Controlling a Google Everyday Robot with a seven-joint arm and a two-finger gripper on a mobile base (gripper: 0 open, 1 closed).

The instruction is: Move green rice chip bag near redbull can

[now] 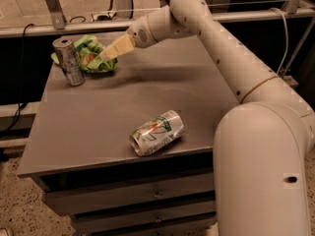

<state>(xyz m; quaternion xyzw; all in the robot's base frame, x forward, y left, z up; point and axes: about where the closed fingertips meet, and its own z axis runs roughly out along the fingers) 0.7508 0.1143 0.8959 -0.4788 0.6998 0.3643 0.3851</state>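
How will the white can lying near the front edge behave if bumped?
On its side, the white can would probably roll, maybe off the table. It looks dented, likely light. The gripper is at the green rice chip bag.

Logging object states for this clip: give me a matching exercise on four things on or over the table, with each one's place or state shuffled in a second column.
Column 1
1. green rice chip bag
2. redbull can
3. white can
4. hand

Column 2
A. lying on its side near the front edge of the table
B. low over the far left of the table, tip at the bag's right side
C. standing upright at the far left
D. crumpled, right beside the upright can

Pairs: 1-D, 2-C, 3-A, 4-B
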